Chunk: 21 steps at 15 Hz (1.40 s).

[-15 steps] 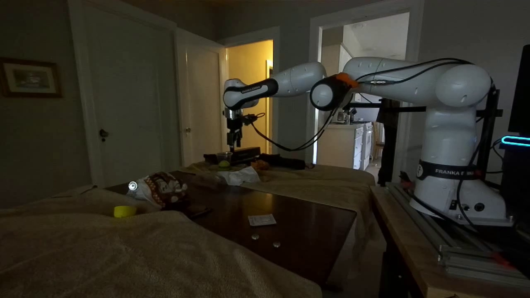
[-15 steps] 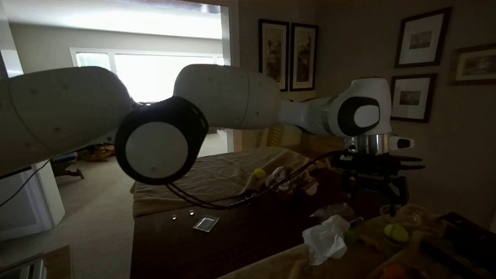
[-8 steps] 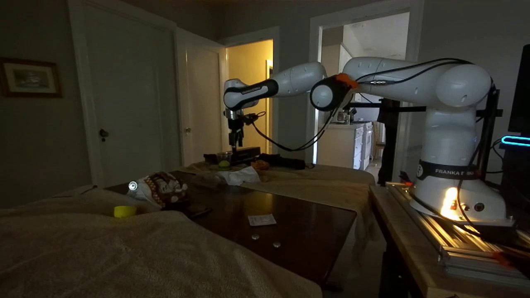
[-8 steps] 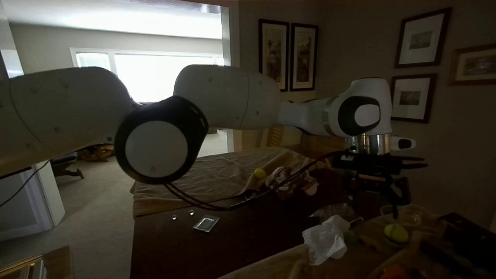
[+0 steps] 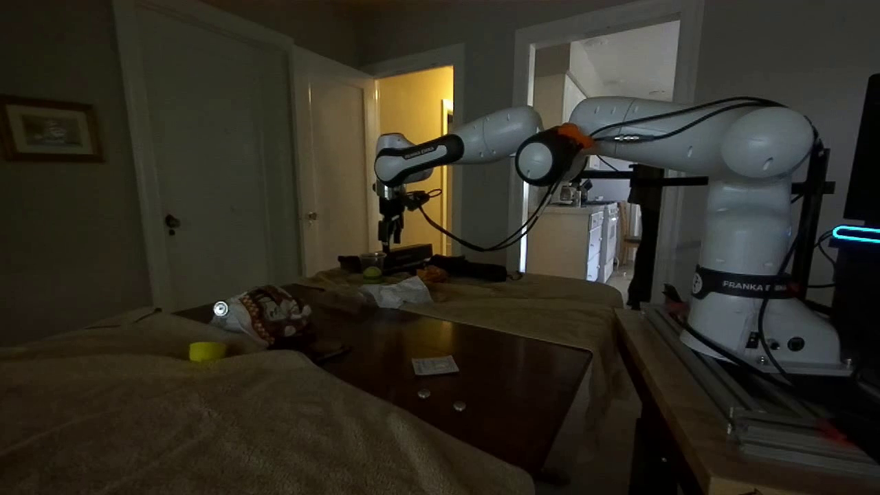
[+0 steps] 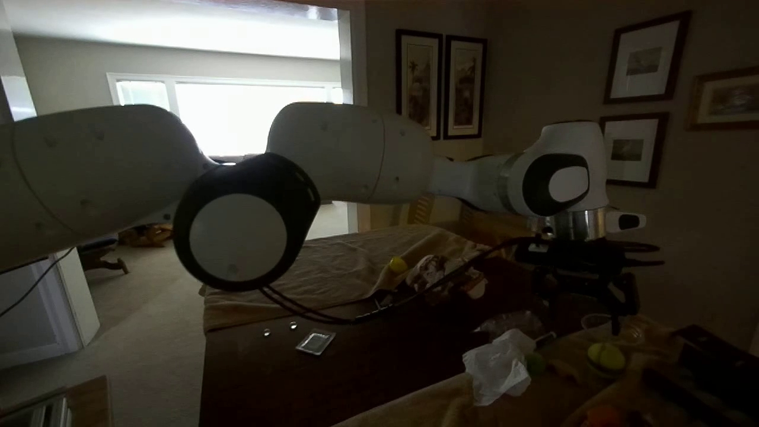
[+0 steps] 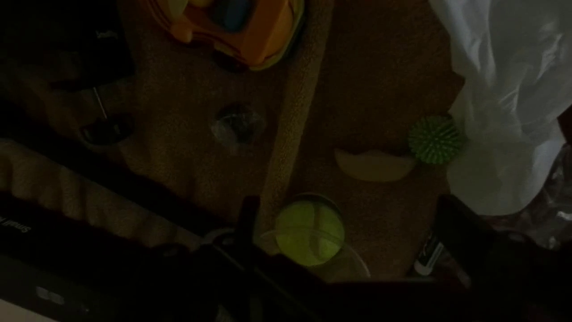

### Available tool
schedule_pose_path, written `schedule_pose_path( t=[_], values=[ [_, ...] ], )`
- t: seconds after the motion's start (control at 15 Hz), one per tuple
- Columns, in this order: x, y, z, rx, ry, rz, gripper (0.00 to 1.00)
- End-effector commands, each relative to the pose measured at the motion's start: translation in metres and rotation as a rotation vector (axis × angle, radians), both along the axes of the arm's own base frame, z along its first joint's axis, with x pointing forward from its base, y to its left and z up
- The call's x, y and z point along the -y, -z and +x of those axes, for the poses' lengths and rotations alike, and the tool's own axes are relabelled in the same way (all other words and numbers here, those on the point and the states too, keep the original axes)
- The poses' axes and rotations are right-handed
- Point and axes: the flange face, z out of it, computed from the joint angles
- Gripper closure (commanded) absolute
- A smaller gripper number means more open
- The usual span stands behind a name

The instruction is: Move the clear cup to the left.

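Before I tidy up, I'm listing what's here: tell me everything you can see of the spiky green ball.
The spiky green ball is round, with short spikes all over its visible side; it looks rubbery. It seems to rest on the brown cloth, underside hidden. In the wrist view its right side seems to touch the crumpled white sheet, and the pale crescent ends by its lower left, contact unclear. In an exterior view it is a dim green patch beside that sheet.

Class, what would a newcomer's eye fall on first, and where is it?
Probably the white robot arm, stretched across both exterior views. In an exterior view, the bright window at upper left competes. In the wrist view, the yellow-green ball stands out, low near centre, partly behind the clear cup.
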Motion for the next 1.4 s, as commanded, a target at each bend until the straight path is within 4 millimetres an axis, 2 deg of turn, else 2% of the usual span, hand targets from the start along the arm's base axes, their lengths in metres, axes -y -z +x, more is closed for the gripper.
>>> schedule_pose_path(
  t=[0.0, 0.4, 0.6, 0.67, 0.87, 0.93, 1.2, 1.33],
  values=[
    [0.009, -0.003, 0.003, 0.075, -0.041, 0.012, 0.0],
    [-0.008, -0.004, 0.011, 0.017, -0.288, -0.066, 0.0],
    [-0.014, -0.008, 0.014, 0.016, -0.353, -0.073, 0.0],
    [-0.012, -0.006, 0.011, 0.014, -0.301, -0.045, 0.0],
    [-0.015, -0.006, 0.012, 0.011, -0.325, -0.049, 0.0],
    [-0.015, -0.003, 0.011, 0.039, -0.23, 0.016, 0.0],
    [-0.057, 0.01, 0.022, 0.064, -0.038, 0.121, 0.0],
    [-0.07, 0.019, 0.027, 0.094, 0.054, 0.17, 0.0]
  ],
)
